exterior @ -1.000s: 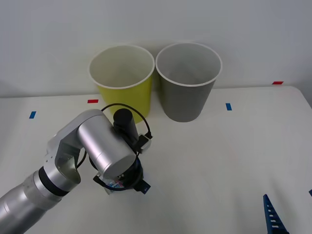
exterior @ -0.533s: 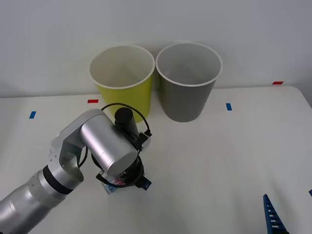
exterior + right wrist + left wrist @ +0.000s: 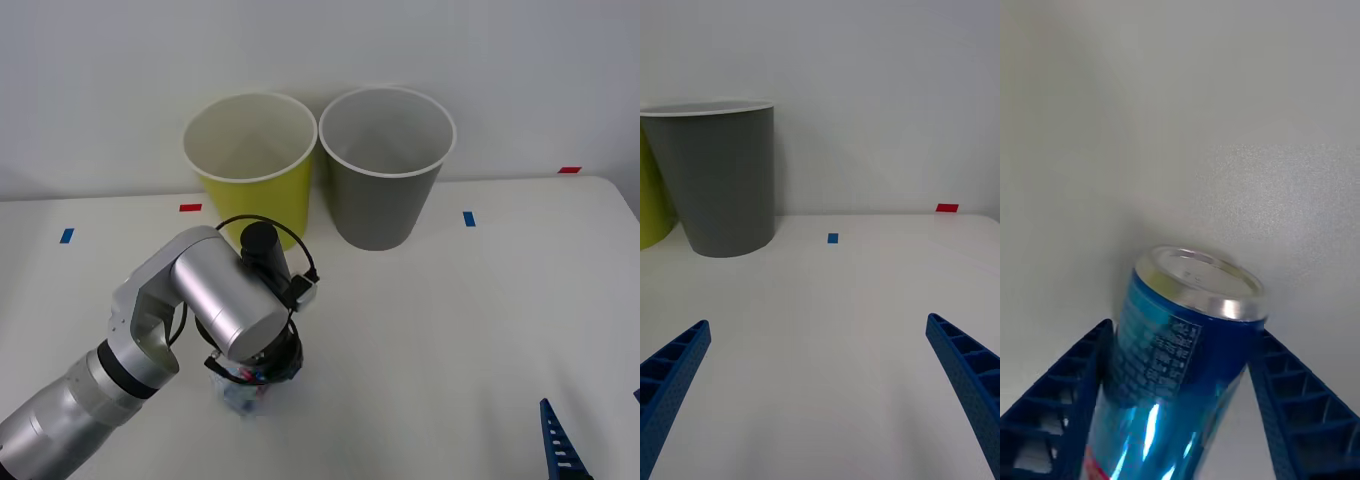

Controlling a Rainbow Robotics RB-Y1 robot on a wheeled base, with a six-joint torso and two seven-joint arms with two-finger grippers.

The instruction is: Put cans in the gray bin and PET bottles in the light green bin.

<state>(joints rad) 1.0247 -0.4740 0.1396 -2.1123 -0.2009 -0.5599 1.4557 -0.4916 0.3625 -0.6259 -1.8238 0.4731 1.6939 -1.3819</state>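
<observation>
A blue can (image 3: 1184, 352) with a silver end sits between the blue ribbed fingers (image 3: 1067, 390) of my left gripper (image 3: 1182, 334), which is still closing on its sides above the white table. In the front view the left arm's silver wrist (image 3: 235, 305) covers the gripper, and a pale bit of the can (image 3: 242, 396) peeks out below it. The light green bin (image 3: 255, 185) and the gray bin (image 3: 385, 190) stand upright side by side at the back, beyond that arm. My right gripper (image 3: 818, 352) stays open and holds nothing at the table's near right, facing the gray bin (image 3: 722, 187).
Small blue tape marks (image 3: 468, 218) and red tape marks (image 3: 190, 208) lie on the white table (image 3: 450, 330). A sliver of the green bin (image 3: 651, 199) shows beside the gray one. One right finger (image 3: 560, 448) pokes in at the front edge.
My left wrist has turned and shifted slightly to the right over the can, and the blue fingertip that showed beside it has slipped under it. The right arm and both bins have not moved.
</observation>
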